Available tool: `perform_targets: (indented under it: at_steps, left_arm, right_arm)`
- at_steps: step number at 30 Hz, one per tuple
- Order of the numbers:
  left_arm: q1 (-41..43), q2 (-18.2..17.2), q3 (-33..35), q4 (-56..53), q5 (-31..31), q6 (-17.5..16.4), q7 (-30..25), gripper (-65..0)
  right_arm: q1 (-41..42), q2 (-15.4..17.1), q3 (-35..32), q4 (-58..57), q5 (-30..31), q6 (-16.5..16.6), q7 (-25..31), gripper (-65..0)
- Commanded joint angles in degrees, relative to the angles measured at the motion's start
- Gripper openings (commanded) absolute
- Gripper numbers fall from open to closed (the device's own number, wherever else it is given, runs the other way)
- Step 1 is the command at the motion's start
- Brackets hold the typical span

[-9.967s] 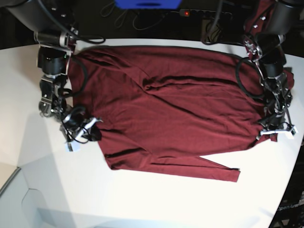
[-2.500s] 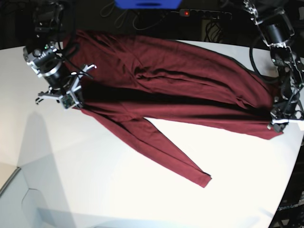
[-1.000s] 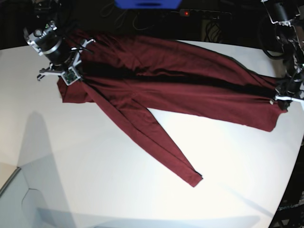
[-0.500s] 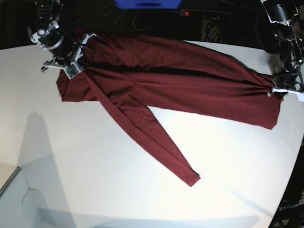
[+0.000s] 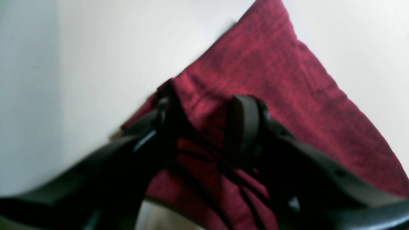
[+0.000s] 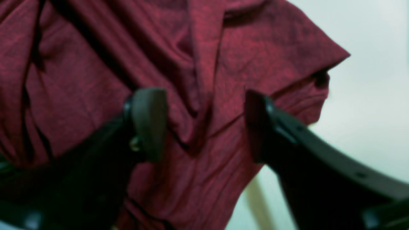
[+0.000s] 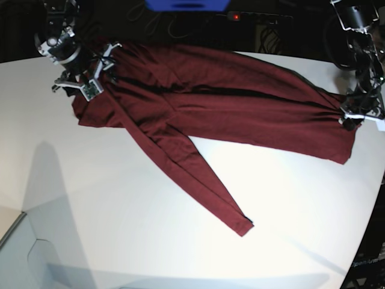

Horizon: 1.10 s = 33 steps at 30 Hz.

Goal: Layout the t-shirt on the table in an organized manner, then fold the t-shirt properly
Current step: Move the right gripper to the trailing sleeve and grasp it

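The t-shirt lies on the table as a long band, folded over on itself, going from the far left corner across to the right edge in the base view. It is dark red and has many wrinkles. One long sleeve comes out of the band and runs diagonally toward the near side of the table, and its cuff lies flat on the white surface, well apart from both arms.

The right gripper is at the left end of the band in the base view, just over the cloth near the far edge of the table. In its wrist camera the right gripper has the two fingers spread wide. The red cloth is bunched below and between them, but neither finger presses on it, so nothing is pinched there.

The left gripper is at the other end of the band, at the right edge of the table. In its wrist camera the left gripper has its fingers apart too, with a gap between them. A corner of the shirt sits in this gap and goes on behind the fingers onto the table. The picture is blurred, so I cannot tell if one finger touches the cloth, but the fingers are not pressed together on it.
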Motion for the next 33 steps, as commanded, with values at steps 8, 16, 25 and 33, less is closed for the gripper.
perform_targets:
  at_steps: [8, 16, 25, 33]
  left_arm:
    - [-0.2, -1.0, -0.6, 0.3, -0.1, 0.4, 0.3, -38.9]
    - [0.4, -0.9, -0.7, 0.3, -0.4, 0.4, 0.3, -38.8]
    - [-0.1, -0.7, -0.7, 0.9, -0.5, 0.4, 0.4, -38.8]
    - [-0.2, 0.6, -0.7, 1.0, -0.5, 0.4, 0.6, -38.8]
  right_arm:
    - [1.4, 0.2, 6.9, 5.2, 0.5, -0.2, 1.6, -18.0]
    - [13.3, -4.7, 8.6, 3.9, 0.5, -0.2, 1.1, -17.8]
    - [29.0, -11.7, -5.6, -10.1, -8.3, -0.2, 0.5, -18.1]
    - [37.9, -12.4, -15.8, -27.9, -10.7, -0.2, 5.6, -18.2]
